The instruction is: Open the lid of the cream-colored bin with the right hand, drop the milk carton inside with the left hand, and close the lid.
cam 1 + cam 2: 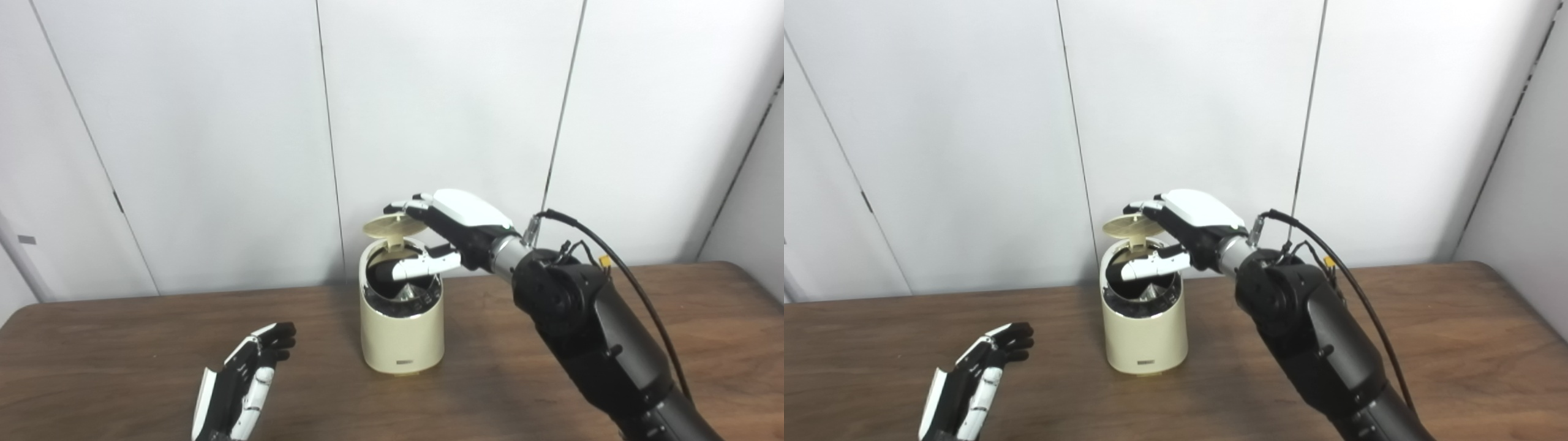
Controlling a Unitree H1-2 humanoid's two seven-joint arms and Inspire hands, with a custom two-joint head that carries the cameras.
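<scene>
The cream-colored bin stands upright mid-table near the back wall. Its round lid is raised and tilted above the dark opening. My right hand reaches over the bin from the right. Its fingers lie on top of the lid's right edge, and its thumb stretches across the opening below, apart from the lid. A pale pointed shape shows inside the bin; I cannot tell if it is the milk carton. My left hand hovers low at the front left, open and holding nothing.
The brown wooden table runs the full width of the view, with white wall panels close behind the bin. A black cable loops along my right forearm.
</scene>
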